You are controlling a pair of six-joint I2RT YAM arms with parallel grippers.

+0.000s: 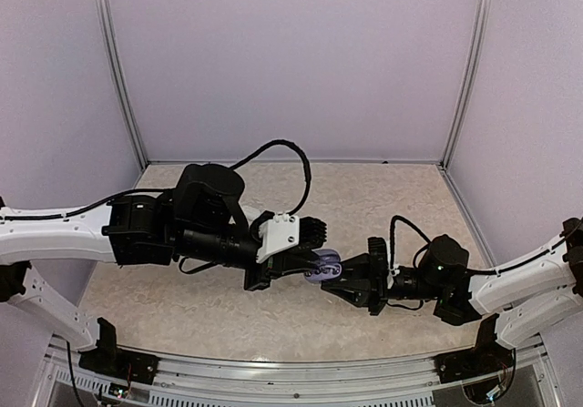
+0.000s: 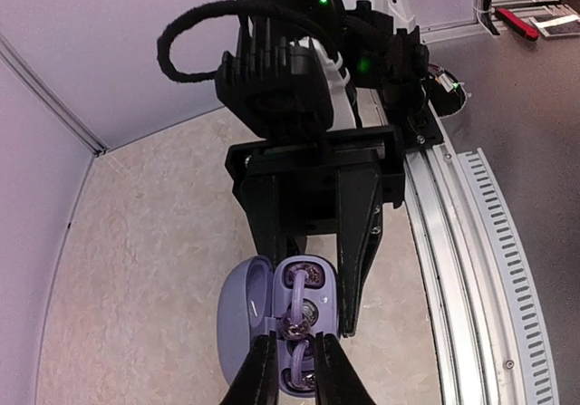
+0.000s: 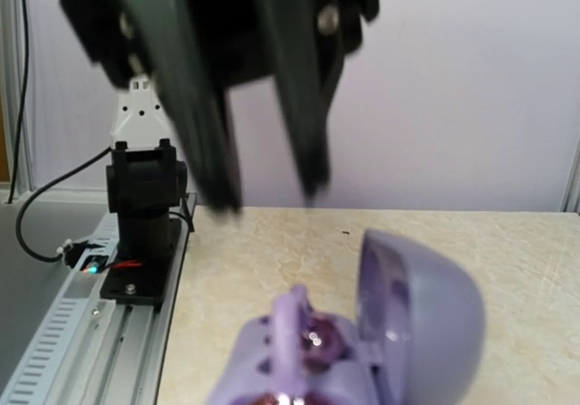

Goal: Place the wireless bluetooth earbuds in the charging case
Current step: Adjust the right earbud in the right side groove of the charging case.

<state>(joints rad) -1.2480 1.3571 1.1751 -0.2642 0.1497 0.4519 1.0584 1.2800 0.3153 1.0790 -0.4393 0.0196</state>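
The lilac charging case [image 2: 243,310] hangs above the table with its lid swung open, and my right gripper [image 1: 339,278] is shut on it; its black fingers [image 2: 360,233] flank the case body. One dark purple earbud [image 2: 295,324] on a lilac stem sits over the middle of the case. My left gripper [image 2: 294,355] is closed to a narrow gap with nothing between its tips. From the right wrist, the case [image 3: 417,314] fills the bottom, the earbud's stem [image 3: 288,328] stands up from it, and the left fingers [image 3: 204,133] are blurred above. My right gripper's own fingers are hidden there.
The beige table [image 1: 392,207] is closed in by pale walls at the back and both sides. A slotted metal rail [image 2: 471,269] runs along its near edge. The left arm's base [image 3: 140,215] stands on that rail. A black cable [image 1: 291,152] loops above the left arm.
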